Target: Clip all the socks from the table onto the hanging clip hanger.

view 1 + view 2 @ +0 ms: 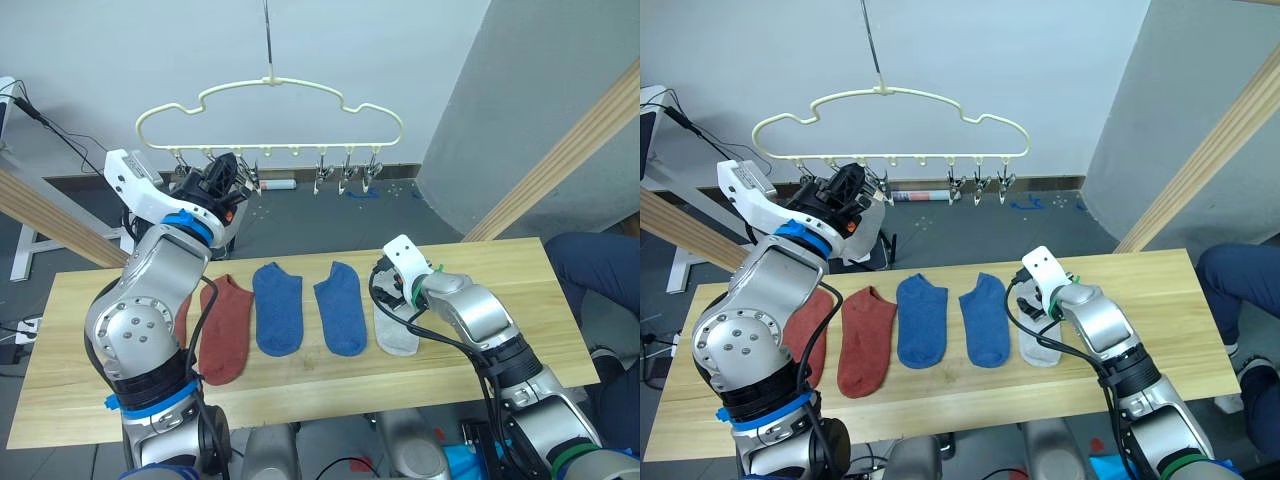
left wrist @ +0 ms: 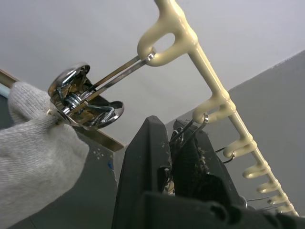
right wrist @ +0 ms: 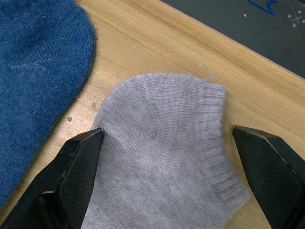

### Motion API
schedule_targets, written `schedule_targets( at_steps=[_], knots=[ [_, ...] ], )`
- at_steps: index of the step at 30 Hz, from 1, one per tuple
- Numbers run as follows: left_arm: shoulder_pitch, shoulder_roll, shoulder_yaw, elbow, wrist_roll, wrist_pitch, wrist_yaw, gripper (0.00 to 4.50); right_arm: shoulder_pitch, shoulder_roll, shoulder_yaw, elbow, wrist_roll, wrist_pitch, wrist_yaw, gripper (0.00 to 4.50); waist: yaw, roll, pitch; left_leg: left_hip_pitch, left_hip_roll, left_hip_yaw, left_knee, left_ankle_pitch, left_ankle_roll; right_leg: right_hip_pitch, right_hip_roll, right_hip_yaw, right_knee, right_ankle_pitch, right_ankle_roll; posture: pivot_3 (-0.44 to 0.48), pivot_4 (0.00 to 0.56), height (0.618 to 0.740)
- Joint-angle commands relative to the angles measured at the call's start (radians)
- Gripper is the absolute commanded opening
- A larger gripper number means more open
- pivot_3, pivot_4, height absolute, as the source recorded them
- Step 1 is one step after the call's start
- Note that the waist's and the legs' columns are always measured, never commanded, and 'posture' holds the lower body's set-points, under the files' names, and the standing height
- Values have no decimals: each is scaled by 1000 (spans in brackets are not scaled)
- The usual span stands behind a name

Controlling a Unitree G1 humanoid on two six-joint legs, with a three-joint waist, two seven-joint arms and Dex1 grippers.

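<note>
Around the workspace
Wooden beams (image 1: 585, 140) slant at both sides; a person's leg (image 1: 600, 270) shows beside the right edge.

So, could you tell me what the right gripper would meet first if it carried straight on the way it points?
The grey sock: the right gripper is open, one finger on each side of it, so it would most likely meet that sock, then the table beneath.
</note>
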Motion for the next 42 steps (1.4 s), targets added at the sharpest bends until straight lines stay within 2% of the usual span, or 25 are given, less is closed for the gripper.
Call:
schedule_targets(
  at_steps=[1,5,6,12,17,22,29,34,42],
  knots=[
    [8,23,-2,-20,-10,-17,-4,183,31,-2,6,28,-18,16,2,3862,0,0,0,0,0,0,0,0,0,0,0,0,0,0,0,-164,387,740],
    [31,72,-20,-35,2,-4,-36,183,34,0,0,23,-20,21,6,2507,2,0,0,0,0,0,0,0,0,0,0,0,0,-1,1,-162,386,740],
    [33,76,-20,-33,-2,-9,-35,183,34,1,-1,23,-19,21,8,2069,4,0,0,0,0,0,0,0,0,0,0,0,0,-2,3,-162,386,740],
    [36,82,-17,-26,-15,-15,-35,183,33,4,-6,23,-22,30,9,90,12,0,0,0,0,0,0,0,-1,0,0,0,0,-1,4,-163,387,740],
    [41,110,-10,-23,-39,-3,-51,183,42,-18,-9,-25,-11,39,33,14,19,0,0,0,0,0,0,0,-1,0,0,0,0,-1,4,-159,389,740],
    [54,190,-32,-21,-25,16,-114,183,31,-15,-74,-219,103,101,125,14,22,2,3,0,0,1,-1,0,-1,-1,0,1,0,-1,4,-150,387,740],
    [57,220,-60,-7,-22,17,-162,183,-63,69,-121,-353,229,189,166,14,23,2,4,0,1,0,-1,-1,-2,-2,0,0,0,-1,4,-160,388,740],
    [49,205,-30,11,-92,35,-138,183,-146,212,-122,-347,286,195,140,14,22,2,4,-1,1,0,-1,-2,-3,-2,0,1,-1,1,0,-158,386,740],
    [46,218,-25,26,-141,30,-102,183,-194,278,-90,-263,280,133,119,14,25,2,4,-1,0,0,-2,-2,-4,-3,-2,0,-2,1,0,-155,386,740]
  ],
)
